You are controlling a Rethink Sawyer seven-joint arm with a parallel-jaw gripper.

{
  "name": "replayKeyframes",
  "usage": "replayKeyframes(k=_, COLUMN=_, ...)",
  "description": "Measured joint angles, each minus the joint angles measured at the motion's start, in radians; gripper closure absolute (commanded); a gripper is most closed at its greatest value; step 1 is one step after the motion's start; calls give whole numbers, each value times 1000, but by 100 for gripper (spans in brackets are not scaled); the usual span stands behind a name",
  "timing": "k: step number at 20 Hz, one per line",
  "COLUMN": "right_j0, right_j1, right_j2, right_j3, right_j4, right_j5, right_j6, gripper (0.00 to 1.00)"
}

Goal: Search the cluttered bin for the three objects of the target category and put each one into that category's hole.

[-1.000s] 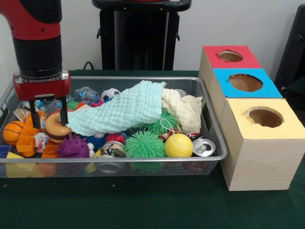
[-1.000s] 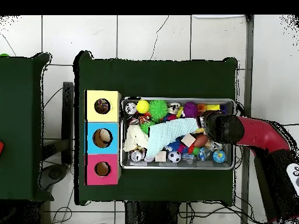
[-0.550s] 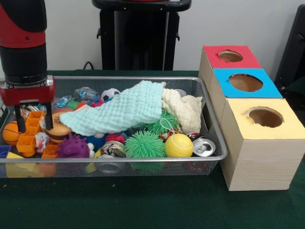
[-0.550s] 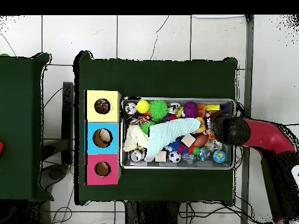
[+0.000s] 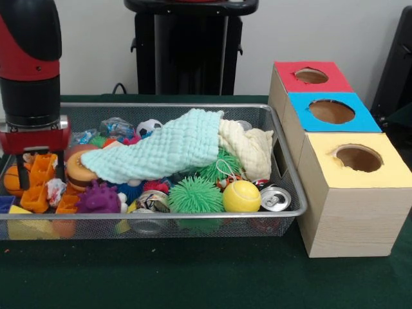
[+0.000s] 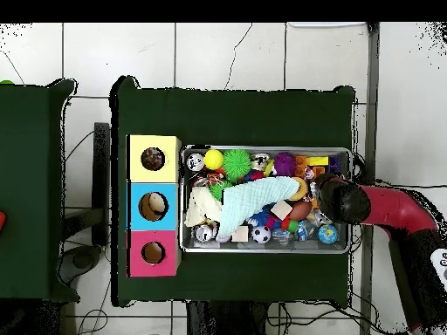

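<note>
My gripper (image 5: 40, 172) hangs at the left end of the wire bin (image 5: 161, 216), open, its two dark fingers standing on either side of an orange plastic block (image 5: 42, 165). A small basketball (image 5: 8, 183) lies just left of it and a toy burger (image 5: 78, 168) just right. A mint cloth (image 5: 164, 149) and a cream cloth (image 5: 248, 149) cover the bin's middle. Seen from overhead, the arm's black wrist (image 6: 343, 201) hides the fingers at the bin's right end (image 6: 347, 201). The red (image 5: 311, 76), blue (image 5: 331, 111) and yellow (image 5: 358, 158) hole boxes stand beside the bin.
Green spiky balls (image 5: 196, 194), a yellow tennis ball (image 5: 241, 196), a can (image 5: 275, 198), a purple spiky ball (image 5: 98, 198) and a soccer ball (image 5: 149, 127) crowd the bin. More orange blocks (image 5: 33, 198) lie under the gripper. In the overhead view, objects show inside the yellow hole (image 6: 154, 159) and blue hole (image 6: 154, 206).
The gripper has slid from over the toy burger to the bin's left end in the front view and sunk lower among the orange blocks. Its fingers stay apart.
</note>
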Motion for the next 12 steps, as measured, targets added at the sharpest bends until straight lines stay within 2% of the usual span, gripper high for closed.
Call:
replayKeyframes(k=5, right_j0=-22, right_j1=31, right_j2=0, right_j3=4, right_j4=-52, right_j5=-89, right_j6=0, gripper=0)
replayKeyframes(k=12, right_j0=-34, right_j1=41, right_j2=0, right_j3=26, right_j4=-64, right_j5=-165, right_j6=0, gripper=0)
